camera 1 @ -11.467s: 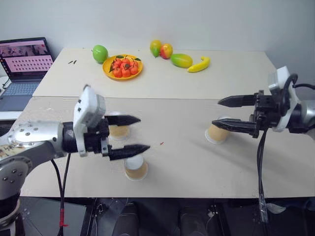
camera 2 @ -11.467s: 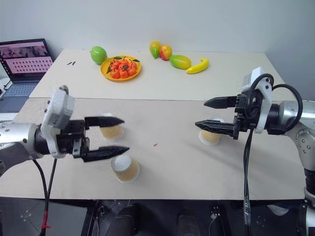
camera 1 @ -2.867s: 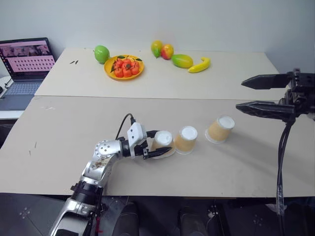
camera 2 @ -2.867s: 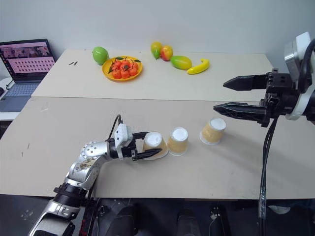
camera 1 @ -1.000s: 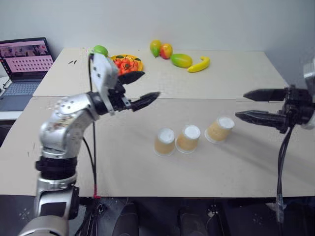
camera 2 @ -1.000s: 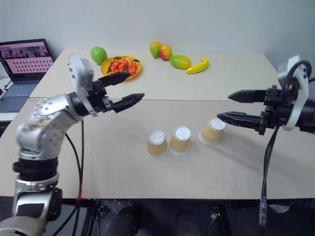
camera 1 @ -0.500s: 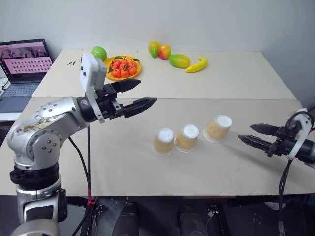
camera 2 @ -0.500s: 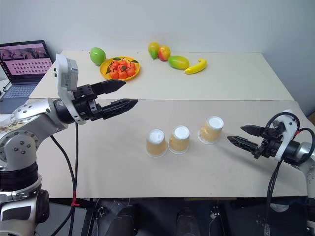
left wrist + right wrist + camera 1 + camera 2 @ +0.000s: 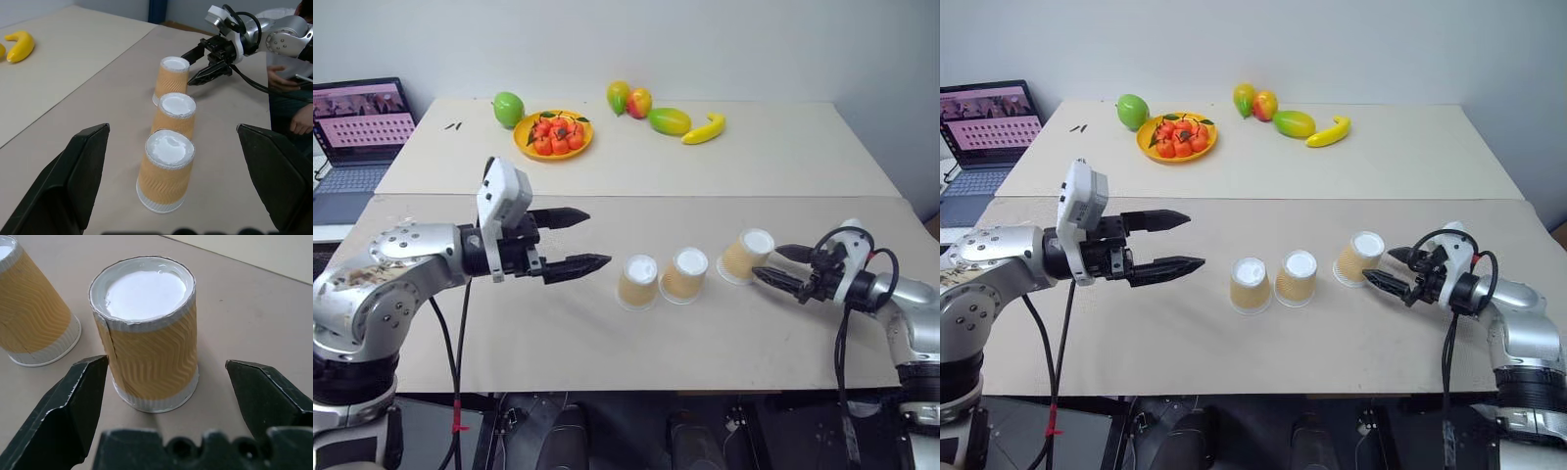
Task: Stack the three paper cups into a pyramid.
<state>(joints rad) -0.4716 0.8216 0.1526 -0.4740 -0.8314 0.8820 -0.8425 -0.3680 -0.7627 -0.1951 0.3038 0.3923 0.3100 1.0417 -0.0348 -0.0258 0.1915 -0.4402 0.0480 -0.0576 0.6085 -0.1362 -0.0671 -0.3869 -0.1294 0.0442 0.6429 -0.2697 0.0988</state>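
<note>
Fingers wide on both grippers, nothing held.
Right gripper (image 9: 783,265) just right of right cup (image 9: 745,256); left gripper (image 9: 579,238) left of cup row.

The setting is a robot test room or laboratory. Indicators: two plain beige tables (image 9: 636,162) pushed together against a bare white wall (image 9: 705,44), an open laptop (image 9: 357,122) on a side desk, and display-type fruit with an orange plate (image 9: 553,137) arranged as props.
</note>
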